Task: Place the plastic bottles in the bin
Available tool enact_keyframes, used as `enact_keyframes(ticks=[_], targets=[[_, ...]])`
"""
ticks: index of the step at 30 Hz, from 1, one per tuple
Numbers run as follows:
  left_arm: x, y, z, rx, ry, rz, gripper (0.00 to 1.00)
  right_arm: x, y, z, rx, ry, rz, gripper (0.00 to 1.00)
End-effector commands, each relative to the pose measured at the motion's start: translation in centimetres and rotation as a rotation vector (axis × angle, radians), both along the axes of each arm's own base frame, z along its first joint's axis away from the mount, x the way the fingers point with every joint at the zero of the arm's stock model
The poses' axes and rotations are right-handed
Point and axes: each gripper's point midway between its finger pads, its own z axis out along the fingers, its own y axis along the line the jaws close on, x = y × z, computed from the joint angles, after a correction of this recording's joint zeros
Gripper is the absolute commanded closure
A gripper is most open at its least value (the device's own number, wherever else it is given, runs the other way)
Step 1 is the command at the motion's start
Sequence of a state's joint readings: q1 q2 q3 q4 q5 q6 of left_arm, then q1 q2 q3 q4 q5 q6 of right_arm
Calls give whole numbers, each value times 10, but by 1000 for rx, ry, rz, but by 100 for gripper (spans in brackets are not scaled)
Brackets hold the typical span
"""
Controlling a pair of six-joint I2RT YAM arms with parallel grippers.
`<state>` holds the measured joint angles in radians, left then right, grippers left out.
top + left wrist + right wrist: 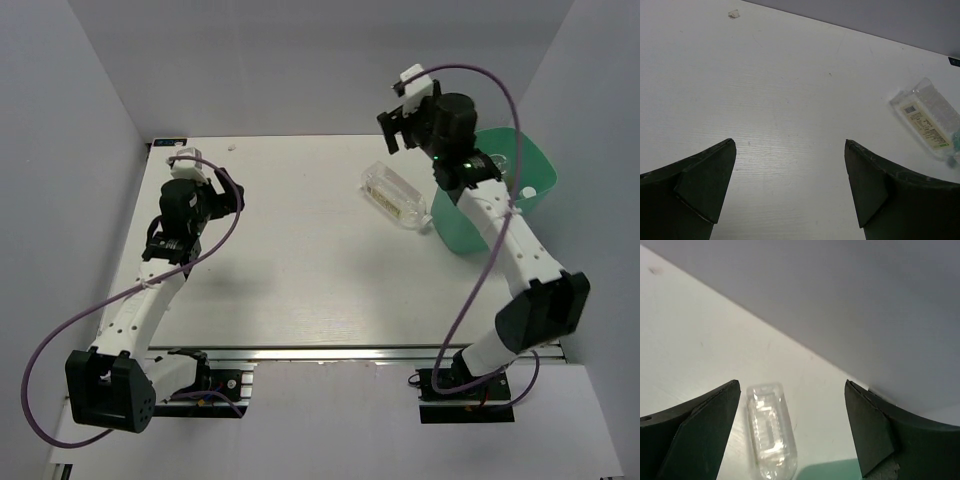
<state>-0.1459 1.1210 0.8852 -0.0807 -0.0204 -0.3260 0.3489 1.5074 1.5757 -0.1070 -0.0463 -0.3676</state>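
The right gripper is spread wide with nothing between its fingers, and it hangs in the air by the far corner of the bin, on the side where the bottle lies. Below it lies the last bottle I can see on the table, the squarish clear one. It is on its side just beside the bin, one end close against the green wall, though I cannot tell whether they touch. The left gripper is also spread and empty, well above the bare tabletop and well apart from the bin, with the bottle off to its right. The right arm hides most of the bin's inside, so I cannot say what it holds. The bottle looks empty, so probably very light, with thin walls that would give under a hard squeeze and a smooth skin that may slip. Its flat sides suit a grip across the narrow width near the middle of the body, closing gently. The right gripper looks better placed for it, and the lift over the rim would be short
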Motion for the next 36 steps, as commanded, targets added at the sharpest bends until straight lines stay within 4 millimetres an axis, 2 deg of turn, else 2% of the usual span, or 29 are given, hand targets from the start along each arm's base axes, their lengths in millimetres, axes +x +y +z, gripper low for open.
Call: enact_keyframes(ticks=[1, 3, 4, 6, 7, 9, 10, 13, 16, 18, 25, 31, 36], targets=[[-7, -1, 4, -18, -38, -15, 2, 14, -23, -80, -151, 217, -222, 11], [-9, -11, 2, -40, -41, -64, 2, 17, -17, -110, -131, 285, -224, 11], [-8, -11, 1, -36, -34, -65, 2, 22, -18, -132, -142, 329, -247, 11], [-8, -6, -4, -20, -8, -40, 2, 25, -24, -155, -178, 390, -294, 11], [-8, -4, -5, -22, 0, -28, 2, 25, -29, -182, -222, 456, -320, 11], [-8, -5, -9, -29, 5, -27, 2, 27, -37, -203, -272, 510, -366, 11], [-7, -7, -15, -34, 15, -38, 2, 26, -42, -222, -305, 554, -392, 11], [-6, -10, -21, -36, 31, -48, 2, 27, -50, -254, -349, 617, -407, 11], [-3, -10, -27, -39, 43, -46, 2, 27, -56, -259, -337, 648, -454, 11], [-2, -10, -30, -39, 52, -48, 2, 21, -50, -270, -324, 679, -405, 11], [-2, -7, -29, -27, 48, -34, 2, 19, -52, -297, -340, 754, -335, 11], [-3, -6, -30, -22, 48, -30, 2, 22, -66, -313, -328, 808, -352, 11], [-1, -6, -31, -20, 54, -27, 2, 26, -54, -325, -300, 839, -283, 11]])
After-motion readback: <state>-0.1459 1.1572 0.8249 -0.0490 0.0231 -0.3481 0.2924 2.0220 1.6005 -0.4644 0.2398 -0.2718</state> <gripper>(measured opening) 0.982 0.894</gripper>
